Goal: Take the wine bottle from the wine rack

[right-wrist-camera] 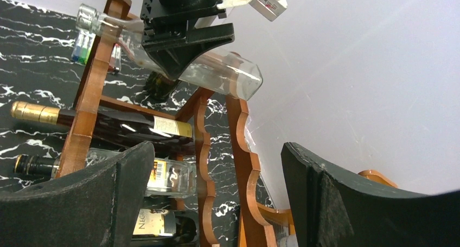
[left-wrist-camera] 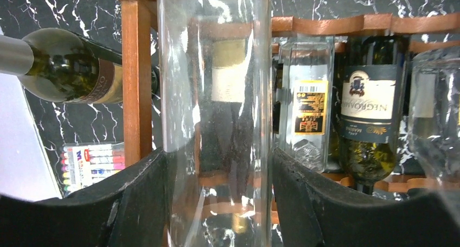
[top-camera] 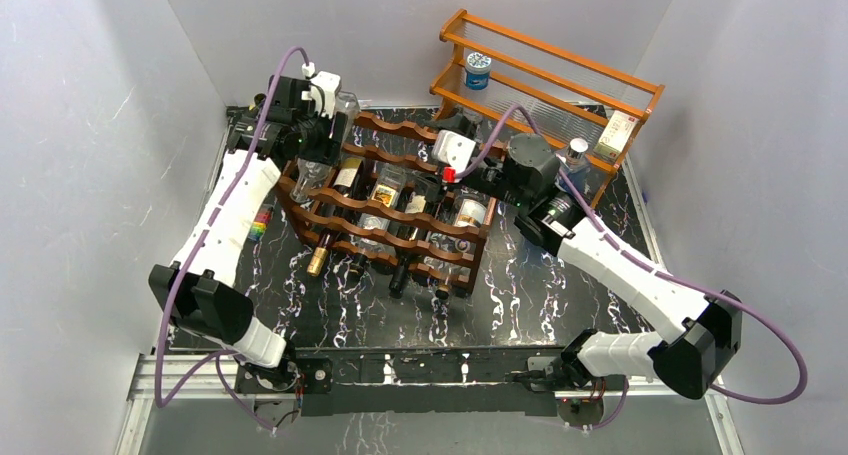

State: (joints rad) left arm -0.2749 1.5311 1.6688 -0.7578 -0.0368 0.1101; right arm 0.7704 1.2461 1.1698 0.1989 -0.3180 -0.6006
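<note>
The wine rack point(top-camera: 385, 212) is a dark reddish-brown lattice with wavy rails, standing mid-table with several bottles lying in its slots. On its top left tier lies a clear glass wine bottle point(top-camera: 345, 107), also seen in the left wrist view point(left-wrist-camera: 217, 68) and the right wrist view point(right-wrist-camera: 228, 76). My left gripper point(top-camera: 318, 135) point(left-wrist-camera: 217, 154) is shut on this bottle's body, both black fingers point(left-wrist-camera: 135, 192) against the glass. My right gripper point(top-camera: 435, 175) point(right-wrist-camera: 218, 146) stands open at the rack's right side with only the rack's rails point(right-wrist-camera: 247, 149) between its fingers.
An orange wooden shelf point(top-camera: 545, 75) with clear ribbed panels stands at the back right, holding a blue-lidded jar point(top-camera: 478, 70). A pack of coloured markers point(top-camera: 262, 220) point(left-wrist-camera: 92, 163) lies left of the rack. White walls close in on three sides.
</note>
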